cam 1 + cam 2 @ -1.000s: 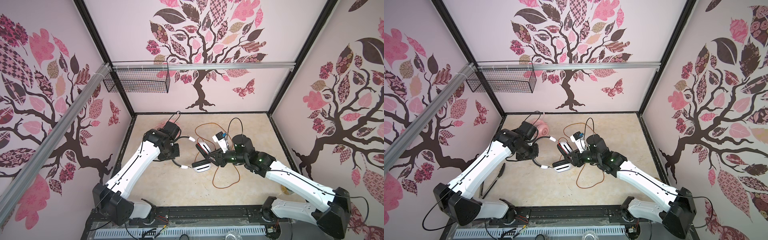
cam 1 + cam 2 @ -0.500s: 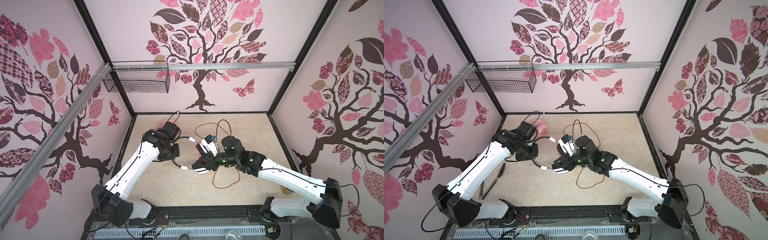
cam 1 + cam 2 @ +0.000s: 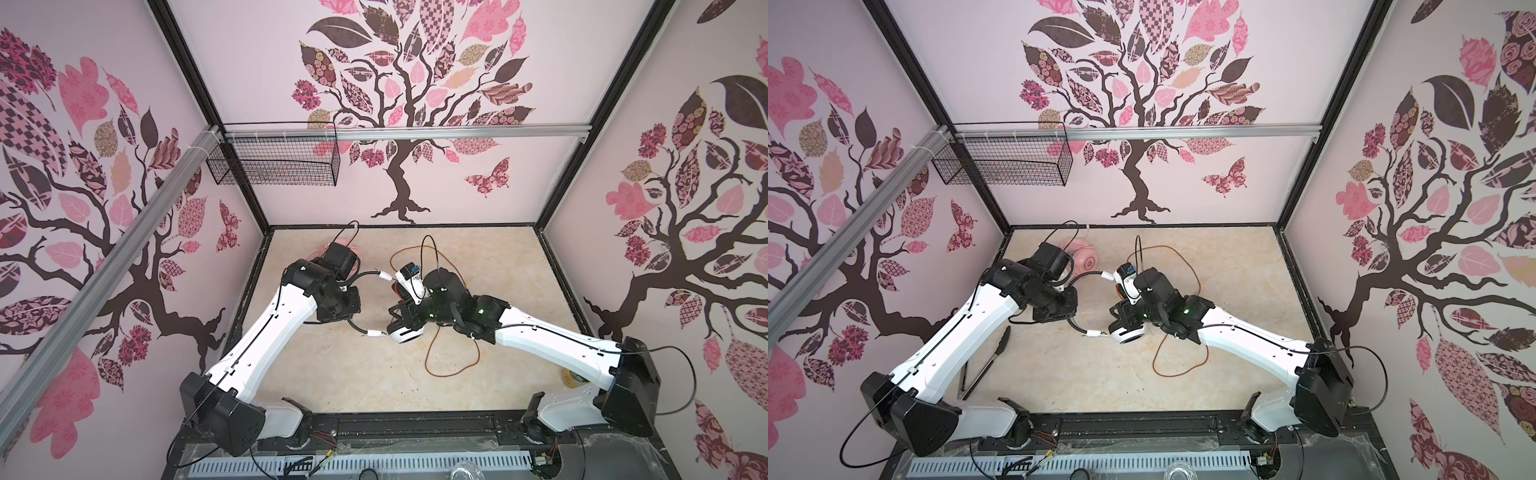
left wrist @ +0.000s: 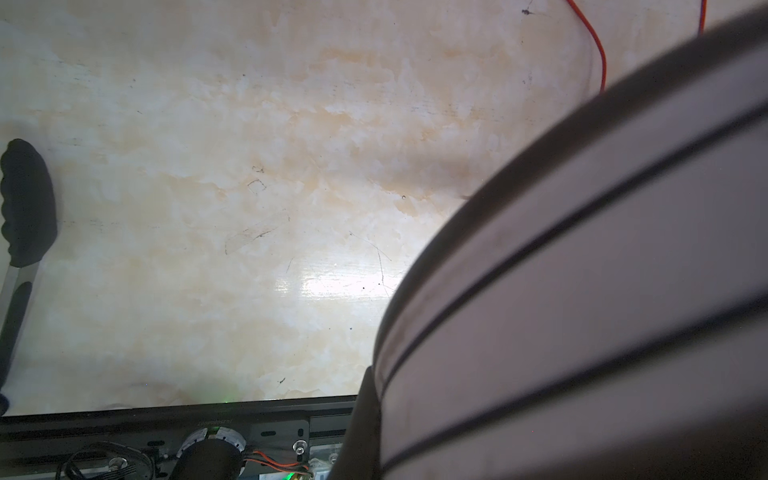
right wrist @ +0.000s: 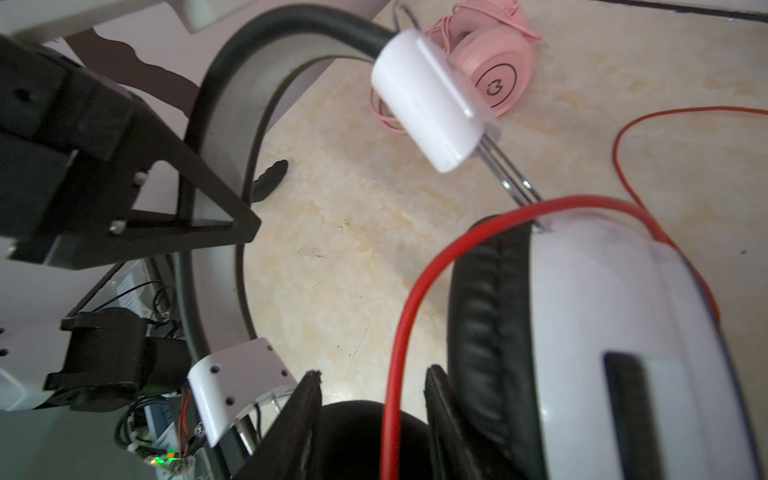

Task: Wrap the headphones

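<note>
- Left hand (image 5: 216,216) was clenched on the headband (image 4: 582,291) of the white headset (image 3: 405,334), mid-desk and a bit left of centre.
- The wrist hid that grip in both top views. The right wrist view showed a black finger pressed against the band.
- The headband arced with its open side to the right. One of the cups (image 3: 1127,332) sat nearer and the other farther, both right by the right hand (image 5: 372,371).
- Couldn't tell whether the nearer cup touched the desk (image 3: 353,374).
- Right hand was released: fingers (image 5: 309,407) stood apart, and the cable (image 5: 399,332) ran through the gap unpinched.
- One finger sat just beside the black ear pad (image 5: 486,311). Contact there was unclear.
- The cable was orange-red and trailed off the white headset in loose loops on the desk. One loop lay toward the far side and a bigger one lay nearer, right of centre.
- Pink headset (image 3: 1086,259) lay on the desk far left, behind the left arm. Its pink cord was bunched beside it, well apart from both hands.
- Black tongs (image 3: 998,353) lay on the desk near left, beside the left arm.
</note>
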Action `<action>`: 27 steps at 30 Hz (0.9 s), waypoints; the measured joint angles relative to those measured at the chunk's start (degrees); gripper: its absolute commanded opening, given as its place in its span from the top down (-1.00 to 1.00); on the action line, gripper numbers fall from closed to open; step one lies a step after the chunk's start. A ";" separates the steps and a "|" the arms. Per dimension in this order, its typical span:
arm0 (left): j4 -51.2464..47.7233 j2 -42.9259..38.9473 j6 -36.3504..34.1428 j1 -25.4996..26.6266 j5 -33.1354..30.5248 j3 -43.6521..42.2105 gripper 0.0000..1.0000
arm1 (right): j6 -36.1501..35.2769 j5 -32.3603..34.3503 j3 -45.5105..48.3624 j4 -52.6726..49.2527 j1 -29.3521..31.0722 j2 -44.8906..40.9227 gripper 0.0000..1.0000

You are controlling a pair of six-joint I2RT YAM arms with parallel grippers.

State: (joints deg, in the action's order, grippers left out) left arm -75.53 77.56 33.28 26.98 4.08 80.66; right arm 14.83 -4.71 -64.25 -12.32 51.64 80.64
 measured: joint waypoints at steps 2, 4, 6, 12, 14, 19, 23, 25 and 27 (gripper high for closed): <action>0.37 0.00 0.20 -0.02 1.49 0.00 1.00 | -1.40 3.39 -0.79 -0.50 0.35 0.11 0.03; 0.94 0.00 0.44 -0.04 2.71 0.00 1.00 | -2.93 6.95 -1.60 -0.85 0.92 0.11 -0.06; 1.60 0.00 0.74 -0.09 3.82 0.00 1.00 | -4.68 11.47 -2.62 -1.42 2.05 0.24 -0.19; 2.49 0.00 1.14 -0.17 6.27 0.00 1.00 | -12.07 27.54 -6.29 -3.37 6.71 3.41 -0.55; 2.62 0.02 1.27 -0.33 6.86 0.00 1.00 | -14.53 32.28 -7.10 -3.85 8.20 4.94 -0.62; 2.62 0.07 1.36 -0.39 7.19 0.00 1.00 | -17.42 34.29 -7.37 -4.13 9.66 5.88 -0.67; 2.58 0.07 1.29 -0.66 7.69 0.00 1.00 | -18.21 25.77 -7.39 -3.85 9.79 5.51 -0.63; 2.58 0.07 1.27 -0.90 8.04 0.00 1.00 | -18.08 21.11 -7.45 -4.07 9.79 5.51 -0.63; 2.45 0.07 1.20 -1.18 8.13 0.00 1.00 | -17.75 17.27 -7.56 -4.55 9.81 5.51 -0.63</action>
State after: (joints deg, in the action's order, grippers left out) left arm -73.08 77.62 34.48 25.80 12.21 80.66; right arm -2.92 12.56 -71.81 -16.86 61.45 86.15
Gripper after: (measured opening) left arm 0.068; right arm 0.814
